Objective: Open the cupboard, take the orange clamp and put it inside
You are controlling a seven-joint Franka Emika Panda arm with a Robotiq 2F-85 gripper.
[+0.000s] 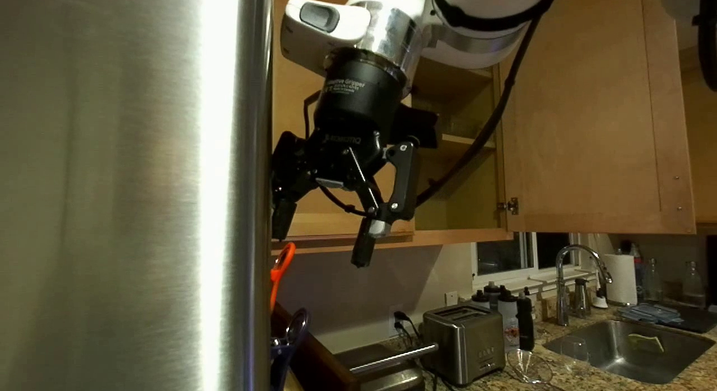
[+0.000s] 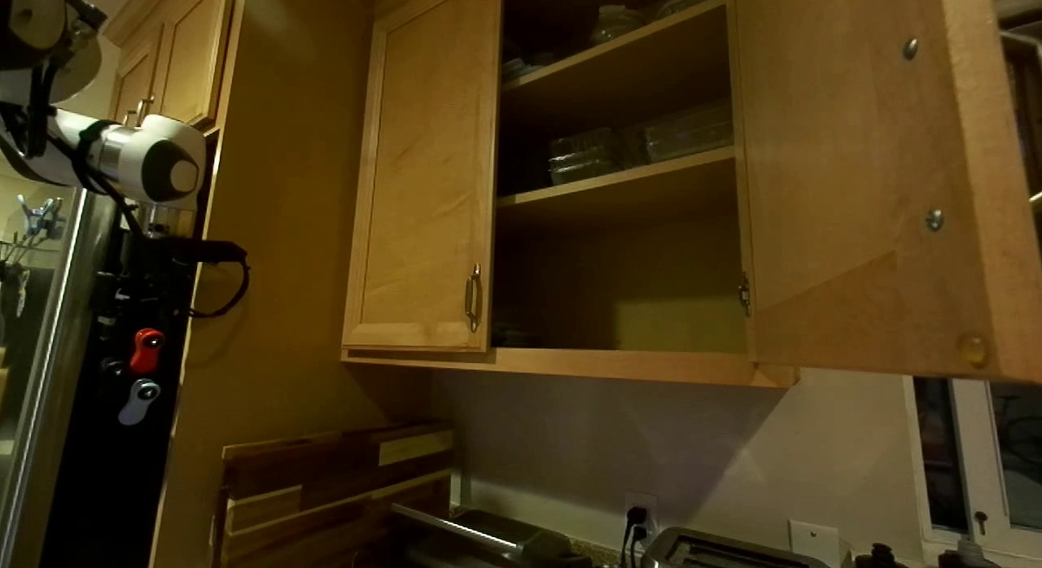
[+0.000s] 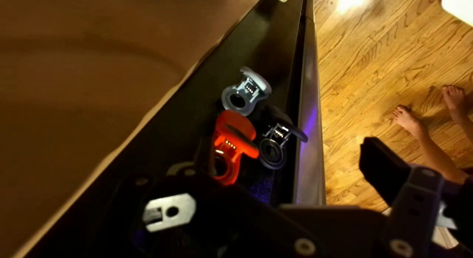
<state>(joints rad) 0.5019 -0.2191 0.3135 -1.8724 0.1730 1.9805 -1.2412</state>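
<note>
Orange clamp sits below the parted fingers, close to one.

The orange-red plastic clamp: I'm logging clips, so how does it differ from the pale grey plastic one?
In an exterior view, the orange-red plastic clamp sits higher than the pale grey plastic clamp. The orange-red clamp is vivid, the grey clamp muted. The gripper partly hides the orange-red clamp in the wrist view; the grey clamp shows whole. Both have a ringed end and a small spring.
</note>
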